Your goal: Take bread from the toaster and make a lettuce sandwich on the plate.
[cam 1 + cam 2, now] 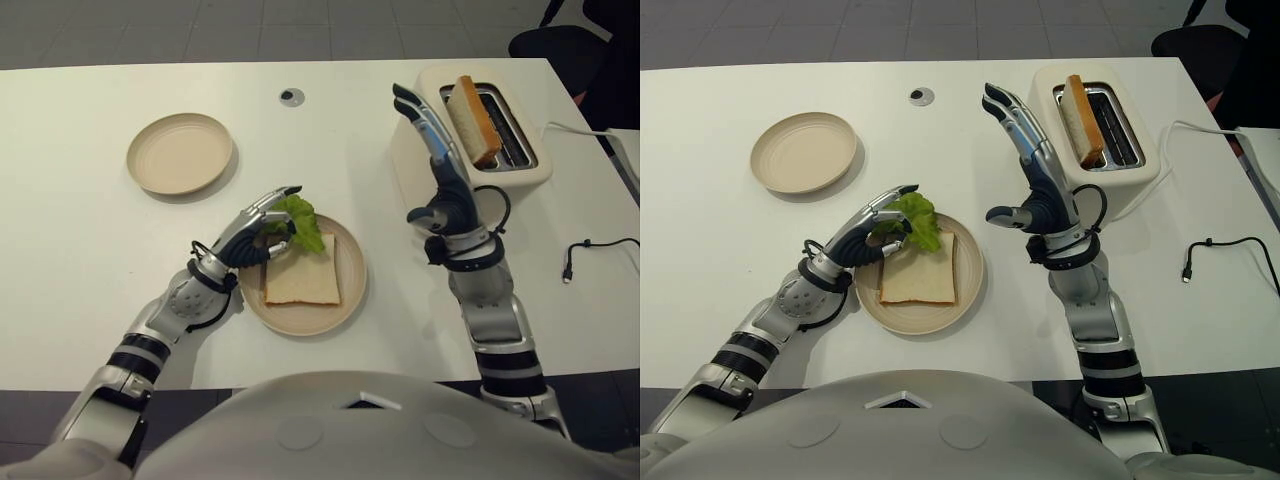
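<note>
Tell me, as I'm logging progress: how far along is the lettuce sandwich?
Done: one bread slice lies on the plate. In hand: the left hand holds the lettuce over that slice's far-left corner, not yet released. Left: the second slice stands in the toaster; the right hand, open and empty, is raised beside it. That slice must come out and top the lettuce.

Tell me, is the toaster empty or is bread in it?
Bread is in it. One slice of bread stands upright in a slot of the toaster, poking above the top. The other slot looks empty.
</note>
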